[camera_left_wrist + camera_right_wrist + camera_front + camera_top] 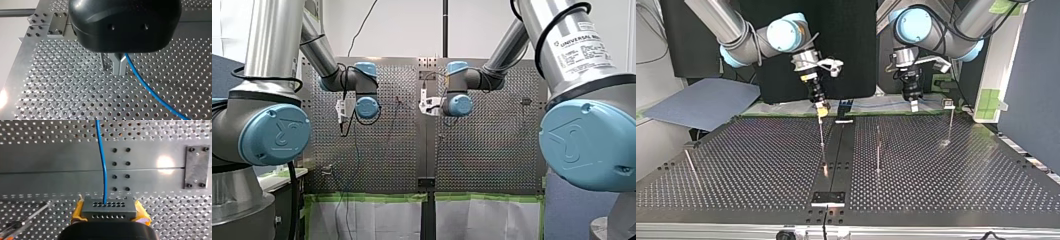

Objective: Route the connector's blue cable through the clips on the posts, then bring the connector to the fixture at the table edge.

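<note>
The connector [109, 214] is clamped in the jaws of the right gripper [109, 210], blue cable [103, 165] led out ahead at twelve o'clock; the left gripper [119, 69] is seen with jaws pressed together, cable alongside.

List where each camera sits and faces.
Front: behind the shoulders, facing over the table; my left arm, my right arm.
Top: across the table, facing both arms.
Left wrist: behind my left hand, facing the blue cable.
Right wrist: behind my right hand, gripping the connector.
Both wrist views share the blue cable.
</note>
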